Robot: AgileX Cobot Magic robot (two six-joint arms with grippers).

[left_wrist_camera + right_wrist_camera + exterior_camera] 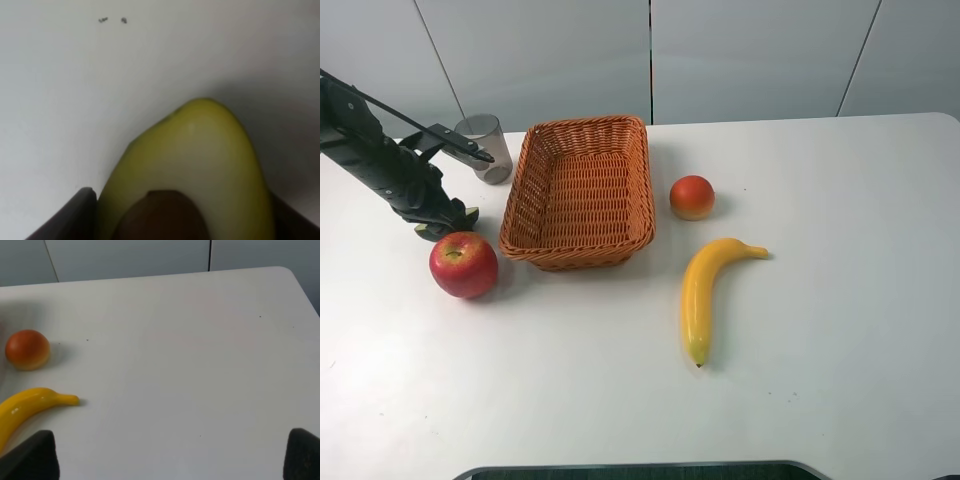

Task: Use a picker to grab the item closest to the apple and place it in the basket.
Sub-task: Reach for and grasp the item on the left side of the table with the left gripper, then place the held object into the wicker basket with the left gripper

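Left gripper [185,220]: jaws pressed on both flanks of the avocado half [200,155], pit showing. Got it!
Avocado half: on the table [820,300], just behind the apple [464,265].
Right gripper [167,457]: jaws spread wide, holding nothing.
Basket [582,190]: right of the apple, near.

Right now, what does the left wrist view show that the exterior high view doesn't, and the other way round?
Only left wrist: the avocado half up close, with its pale cut face and brown pit, sitting between the two dark fingers. Whether they clamp it is unclear.
Only exterior high: the basket, apple, banana, orange-red fruit, cup, and the left arm reaching down beside the apple.
Both: the table and the left gripper over the avocado half; from above only green slivers of it peek out.
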